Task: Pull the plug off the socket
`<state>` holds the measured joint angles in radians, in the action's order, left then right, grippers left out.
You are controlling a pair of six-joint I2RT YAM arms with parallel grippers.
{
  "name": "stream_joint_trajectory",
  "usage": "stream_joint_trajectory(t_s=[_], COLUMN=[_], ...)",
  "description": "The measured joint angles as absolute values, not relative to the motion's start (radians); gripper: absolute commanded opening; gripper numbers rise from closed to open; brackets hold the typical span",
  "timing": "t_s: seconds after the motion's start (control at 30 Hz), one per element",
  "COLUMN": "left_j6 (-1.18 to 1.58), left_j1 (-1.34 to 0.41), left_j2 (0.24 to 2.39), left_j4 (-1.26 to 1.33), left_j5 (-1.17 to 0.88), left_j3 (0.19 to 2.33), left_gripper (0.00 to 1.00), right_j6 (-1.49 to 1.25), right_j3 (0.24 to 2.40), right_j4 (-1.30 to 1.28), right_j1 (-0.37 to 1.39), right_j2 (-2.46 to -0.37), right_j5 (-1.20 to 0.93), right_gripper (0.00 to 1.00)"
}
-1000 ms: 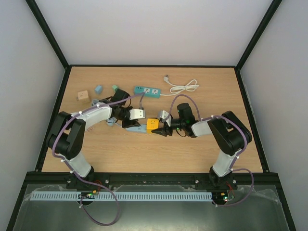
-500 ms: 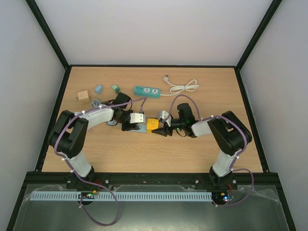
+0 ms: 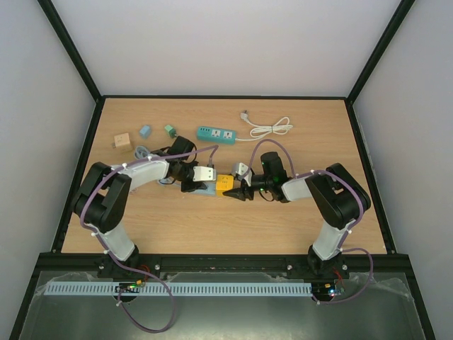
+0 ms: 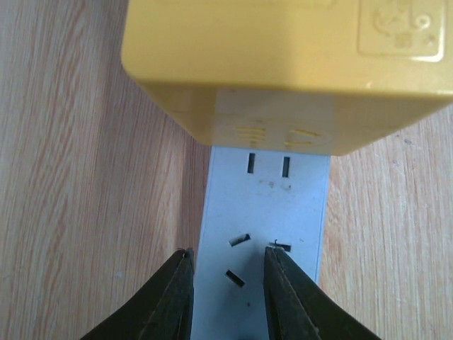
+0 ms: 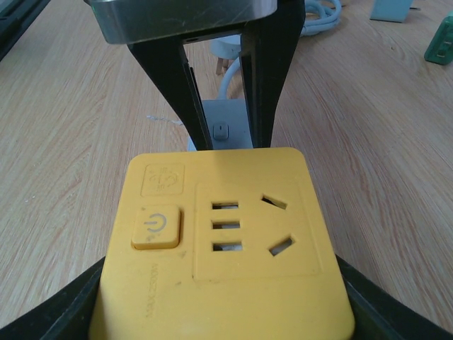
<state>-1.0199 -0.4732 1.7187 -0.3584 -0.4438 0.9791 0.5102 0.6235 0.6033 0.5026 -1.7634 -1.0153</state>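
The plug is a yellow cube (image 3: 224, 183) with a power button and outlet slots on top (image 5: 226, 241). It sits plugged into the end of a pale grey socket strip (image 3: 206, 189) lying on the wooden table. My left gripper (image 4: 226, 273) is part open over that strip (image 4: 265, 205) just behind the cube (image 4: 283, 64), one black finger over the strip's top face. My right gripper (image 5: 223, 297) is shut on the yellow cube from the opposite side, one finger against each flank. The two grippers (image 3: 200, 185) (image 3: 234, 190) face each other mid-table.
A teal power strip (image 3: 216, 134) and a coiled white cable (image 3: 272, 129) lie toward the back. A wooden block (image 3: 122, 140), a small blue piece (image 3: 144, 131) and a green piece (image 3: 169, 129) sit at the back left. The grey strip's cord (image 3: 142, 151) trails left.
My left gripper has slid right along the grey strip toward the yellow cube. The right arm and the cube have stayed put.
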Motion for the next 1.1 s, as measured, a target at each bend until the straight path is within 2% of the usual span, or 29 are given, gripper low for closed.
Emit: stream_joint_trajectory(t_s=[0.6,1.1], left_j6=[-1.028,-1.029], left_j1=[-0.5,-0.517], left_j2=[1.721,1.73], left_j4=[-0.331,-0.314], left_j5=[-0.41,-0.422], left_j3=[0.976,0.979], left_gripper=[0.3,0.29], right_j6=[0.451,0.508], right_j3=[0.615,0.584], right_j4=[0.613,0.539], right_j1=[0.504,0.504], right_j2=[-1.753,-1.682], right_j5=[-1.003,-0.961], right_gripper=[0.01,0.01])
